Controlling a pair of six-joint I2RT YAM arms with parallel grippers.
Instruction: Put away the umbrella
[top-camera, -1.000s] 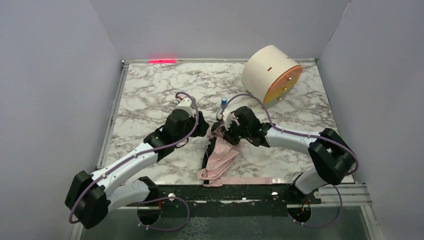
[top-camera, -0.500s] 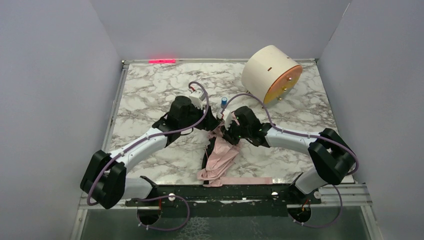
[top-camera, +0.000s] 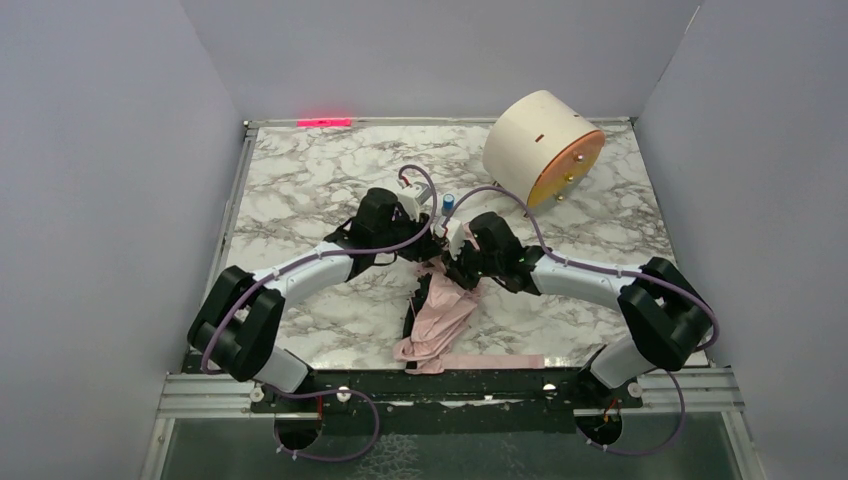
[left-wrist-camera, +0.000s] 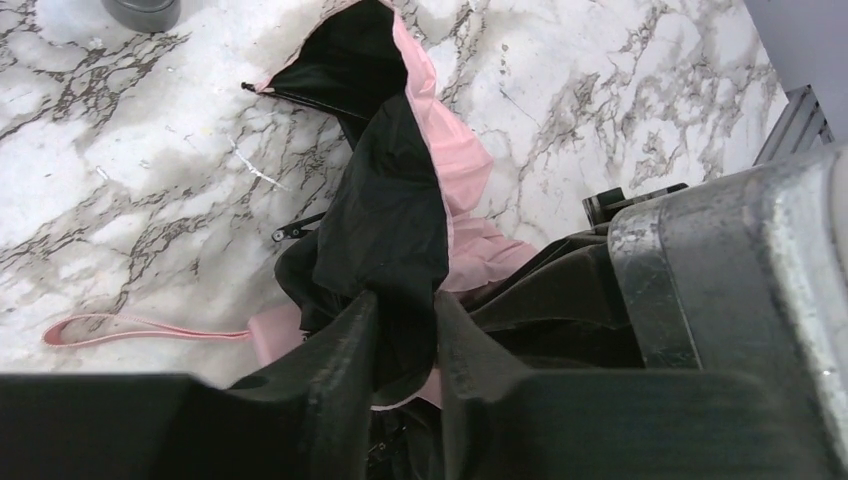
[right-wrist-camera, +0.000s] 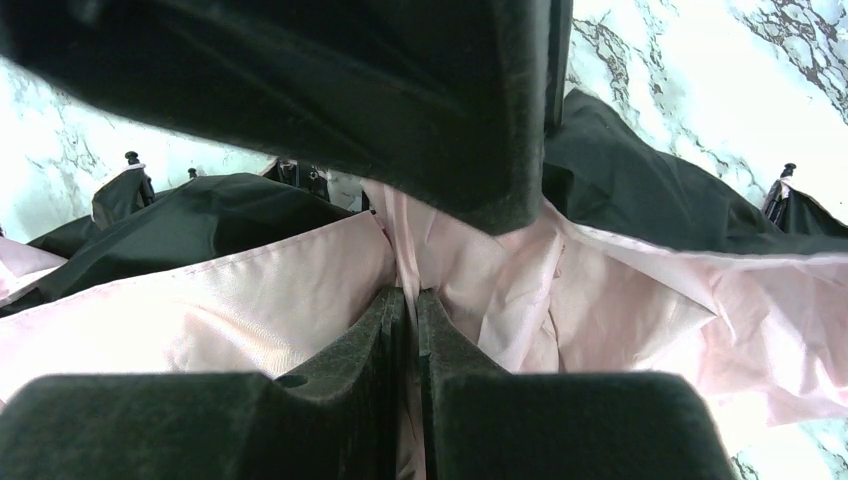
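Marble in white and grey covers the table (top-camera: 300, 190), with a red glow (top-camera: 325, 122) at its far left edge. From the left, the left arm reaches in toward the middle of the table. The left gripper (top-camera: 428, 246) comes down on the far end of the umbrella (top-camera: 440, 315). In the wrist view its two fingers (left-wrist-camera: 345, 335) squeeze a fold of the umbrella's black lining between them, with only a narrow gap left. The pink outer fabric spills out beyond that fold.

The umbrella lies collapsed and rumpled on the marble at centre, running from the two grippers down toward the near edge. Its long pink strap (top-camera: 500, 360) trails off to the right along that edge.

Just right of the left gripper, the right gripper (top-camera: 447, 270) sits on the same far end. Its fingers (right-wrist-camera: 385, 330) are pressed together, pinching a pleat of pink fabric.

A small blue-topped object (top-camera: 448, 202) stands just beyond the two grippers. Farther right, at the far corner, a cream drum (top-camera: 530, 140) lies on its side with its orange face turned to the right wall, well apart from the umbrella.
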